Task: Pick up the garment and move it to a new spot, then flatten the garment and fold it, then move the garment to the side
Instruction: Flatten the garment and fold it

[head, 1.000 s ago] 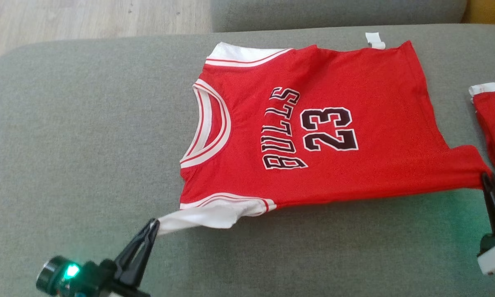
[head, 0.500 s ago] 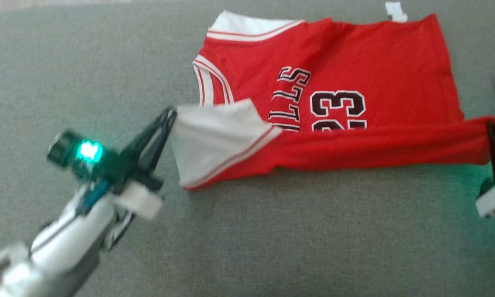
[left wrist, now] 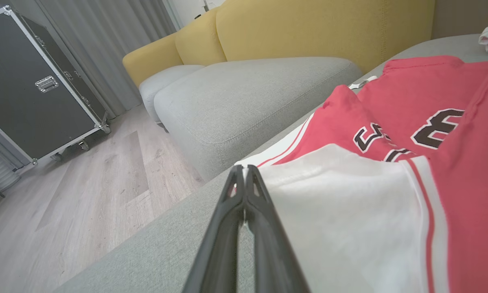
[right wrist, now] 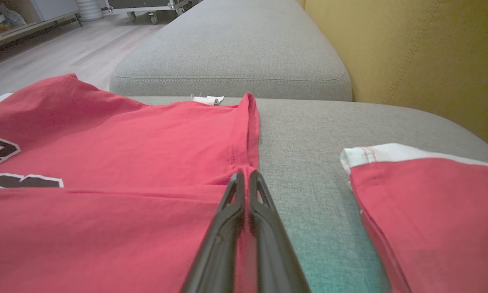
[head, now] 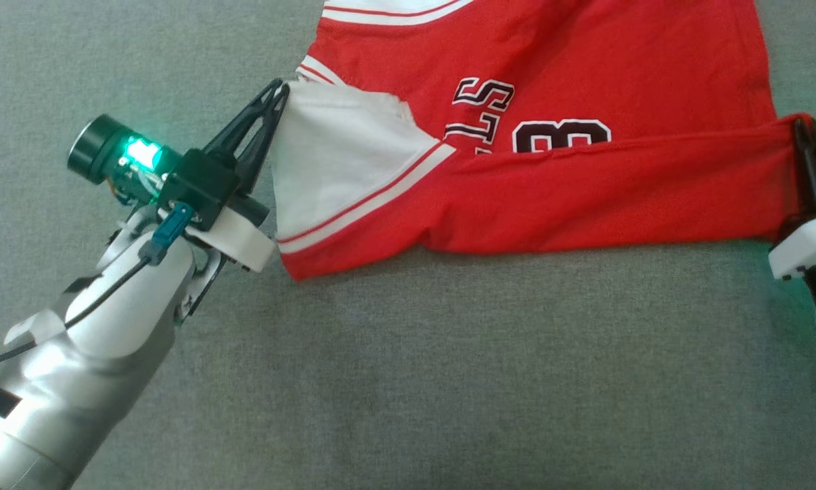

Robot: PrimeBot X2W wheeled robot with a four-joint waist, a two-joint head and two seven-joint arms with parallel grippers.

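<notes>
So, garment point(head: 571, 184): we see a red jersey with white trim and dark letters and numbers, lying on the grey cushion point(head: 448, 374) in the upper right of the head view, with its top cut off by the frame
Fold: the near edge is lifted and laid over the front, so a long red band runs across the middle of the frame and hides the lower half of the number
White part: a white piece with red stripes sits at the left end of that band, pulled up by the neck hole
Our left gripper point(head: 282, 92): upper left of the middle in the head view, two dark fingers pinched tight on the corner of the white piece
Our right gripper point(head: 799, 126): right edge of the head view, fingers clenched on the red corner of the hem; in the right wrist view red cloth runs between them
Forearm point(head: 108, 327): pale and silver, it comes up from the lower left corner, with a green light point(head: 139, 151) at the wrist
Other red cloth point(right wrist: 431, 203): lower right of the right wrist view, red with a white edge, on the same cushion, apart from our garment
White tag point(right wrist: 207, 99): small, at the far edge of the garment
Room: yellow sofa back point(left wrist: 309, 28) at the top of the left wrist view, black case point(left wrist: 32, 89) upper left, wood floor point(left wrist: 85, 183) lower left
</notes>
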